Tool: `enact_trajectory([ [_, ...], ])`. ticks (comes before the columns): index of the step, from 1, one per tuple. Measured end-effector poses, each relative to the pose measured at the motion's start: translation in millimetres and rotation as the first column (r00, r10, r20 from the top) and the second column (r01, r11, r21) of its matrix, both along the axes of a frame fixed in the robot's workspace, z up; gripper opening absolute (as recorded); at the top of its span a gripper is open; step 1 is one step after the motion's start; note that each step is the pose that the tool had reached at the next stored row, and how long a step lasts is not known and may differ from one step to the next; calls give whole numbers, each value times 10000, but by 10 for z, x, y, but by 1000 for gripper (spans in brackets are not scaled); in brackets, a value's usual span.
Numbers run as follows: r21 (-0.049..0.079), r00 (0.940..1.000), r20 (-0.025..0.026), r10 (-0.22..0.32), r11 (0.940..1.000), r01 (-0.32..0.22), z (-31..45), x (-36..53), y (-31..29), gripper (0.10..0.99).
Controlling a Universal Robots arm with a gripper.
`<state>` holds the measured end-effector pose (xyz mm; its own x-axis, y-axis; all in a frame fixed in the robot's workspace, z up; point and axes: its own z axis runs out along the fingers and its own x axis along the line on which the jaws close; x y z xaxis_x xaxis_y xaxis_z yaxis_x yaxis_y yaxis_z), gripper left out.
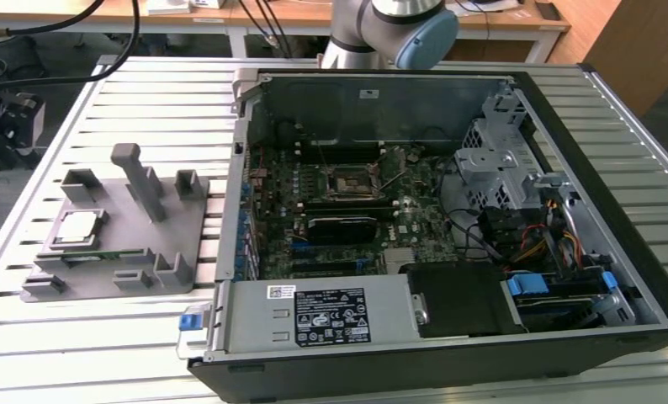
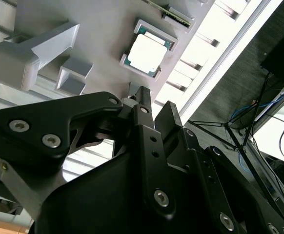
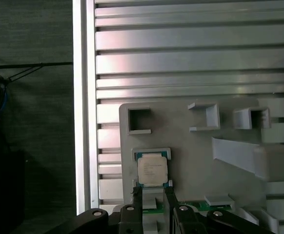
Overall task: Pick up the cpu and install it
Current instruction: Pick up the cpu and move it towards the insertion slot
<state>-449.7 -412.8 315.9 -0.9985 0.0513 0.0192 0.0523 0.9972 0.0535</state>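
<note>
Inspection, remote station. The cpu (image 1: 79,227) lies flat in the square raised-rim pocket of the grey plastic fixture (image 1: 155,240), silver-grey metal top up, with a thin greenish edge showing in both wrist views. A narrow green board (image 3: 200,204) lies along the fixture's edge just beside that pocket. The fixture is matte, with upright posts and small box-shaped pockets, and it rests on a slatted aluminium table (image 1: 121,109).

Beside the fixture, on the exterior view's right, stands an open black computer case (image 1: 649,278). It holds a green motherboard (image 1: 278,210) with a black-framed socket (image 1: 346,179), loose cables and a labelled silver box (image 1: 311,311).

In the first wrist view the gripper (image 3: 153,195) hangs over the fixture. Its black fingers (image 3: 136,197) are apart and grip nothing, and their tips appear just beside the cpu pocket. It is well above the fixture. The arm (image 1: 390,25) is cut off by the frame edge.
</note>
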Motion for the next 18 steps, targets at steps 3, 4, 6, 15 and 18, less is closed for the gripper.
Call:
enact_trajectory([
  [3, 0, 10000, 0, 0, 10000, 0, -6, 0, -4, 310],
  [4, -1, 10000, -1, 0, 10000, 0, -8, 0, -6, 310],
  [6, -1, 10000, -1, 0, 10000, 0, -11, 0, -9, 310],
  [15, 0, 10000, -1, 0, 10000, 0, -31, 0, -17, 310],
  [18, 0, 10000, 1, 0, 10000, 0, -42, 0, -17, 310],
])
